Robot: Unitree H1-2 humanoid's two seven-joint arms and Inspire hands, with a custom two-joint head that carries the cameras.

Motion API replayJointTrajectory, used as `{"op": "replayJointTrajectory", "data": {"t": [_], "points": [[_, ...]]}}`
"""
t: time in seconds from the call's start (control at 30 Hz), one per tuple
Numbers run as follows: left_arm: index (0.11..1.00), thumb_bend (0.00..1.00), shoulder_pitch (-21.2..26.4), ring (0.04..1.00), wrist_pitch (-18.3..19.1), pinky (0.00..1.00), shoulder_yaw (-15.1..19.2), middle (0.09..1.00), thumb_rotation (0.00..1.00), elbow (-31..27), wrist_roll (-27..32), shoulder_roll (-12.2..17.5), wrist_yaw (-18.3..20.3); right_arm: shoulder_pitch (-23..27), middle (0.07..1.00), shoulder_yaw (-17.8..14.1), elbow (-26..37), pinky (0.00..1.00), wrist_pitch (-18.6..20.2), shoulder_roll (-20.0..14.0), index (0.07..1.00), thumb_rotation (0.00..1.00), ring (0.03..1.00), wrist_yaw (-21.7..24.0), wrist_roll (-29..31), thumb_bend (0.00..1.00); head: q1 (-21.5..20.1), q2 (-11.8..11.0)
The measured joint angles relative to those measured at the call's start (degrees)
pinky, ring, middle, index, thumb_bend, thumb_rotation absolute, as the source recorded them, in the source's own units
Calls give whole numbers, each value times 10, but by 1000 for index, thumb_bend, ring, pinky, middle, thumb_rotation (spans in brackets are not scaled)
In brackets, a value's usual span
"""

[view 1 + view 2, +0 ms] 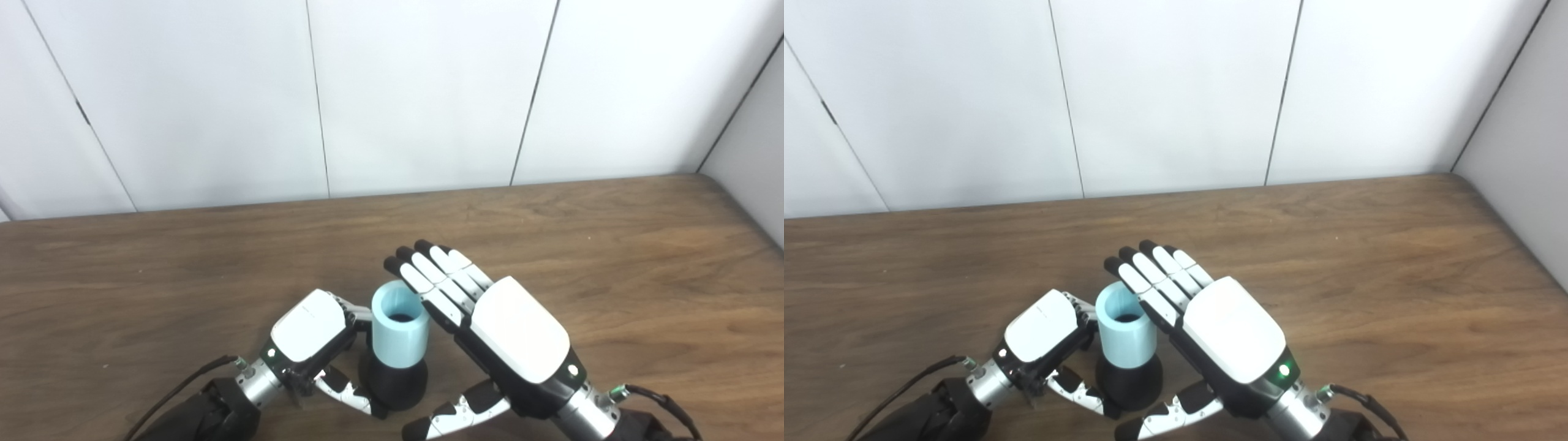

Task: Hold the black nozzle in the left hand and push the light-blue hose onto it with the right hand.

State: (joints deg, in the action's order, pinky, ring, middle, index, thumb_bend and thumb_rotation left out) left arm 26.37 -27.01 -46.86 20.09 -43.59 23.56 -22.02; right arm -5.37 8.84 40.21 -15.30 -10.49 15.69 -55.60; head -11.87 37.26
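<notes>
Wood-grain table carries everything, with pale wall panels rising behind its far edge. Near the front edge, left of centre, my left forearm is cut off by the picture's bottom edge, a black cable looping out from the wrist. My left hand leans in against the left side of the task's piece; its fingers go round behind the light-blue hose and are mostly hidden there, while the thumb reaches along the foot of the black nozzle. Whether those fingers press on the piece or merely lie beside it I cannot tell.

The nozzle stands upright on the table close to the front edge, only its flared black base showing; the hose sits over its upper part as a short upright sleeve, open end up, with a dark hollow inside. How far the nozzle reaches up inside is hidden.

Just right of the hose is my right hand, fingers straight and spread slightly, pointing toward the far edge, gripping nothing. Its nearest finger appears to touch the hose's right wall, though I cannot be sure. The thumb lies low near the front edge, tip partly cut off.
</notes>
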Motion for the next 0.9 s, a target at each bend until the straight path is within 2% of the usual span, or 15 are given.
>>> {"op": "replayJointTrajectory", "data": {"t": [0.37,0.43,0.63,0.9], "points": [[481,525,0,189,0,133,0,471,0,0,0,0,0,-6,945,14,0,921,-1,-6,902,773,1000,32,-11,879,2,2],[481,525,0,182,0,127,0,471,0,0,0,0,0,-8,952,16,0,948,0,-6,902,776,1000,44,-14,885,3,2],[480,525,0,181,0,126,2,471,0,0,0,0,2,-9,939,24,-1,931,2,-5,889,759,1000,49,-22,896,5,4],[480,525,-2,173,0,122,5,471,0,0,-1,-1,4,-8,941,38,-3,989,14,-6,889,753,1000,55,-25,895,5,4]]}}
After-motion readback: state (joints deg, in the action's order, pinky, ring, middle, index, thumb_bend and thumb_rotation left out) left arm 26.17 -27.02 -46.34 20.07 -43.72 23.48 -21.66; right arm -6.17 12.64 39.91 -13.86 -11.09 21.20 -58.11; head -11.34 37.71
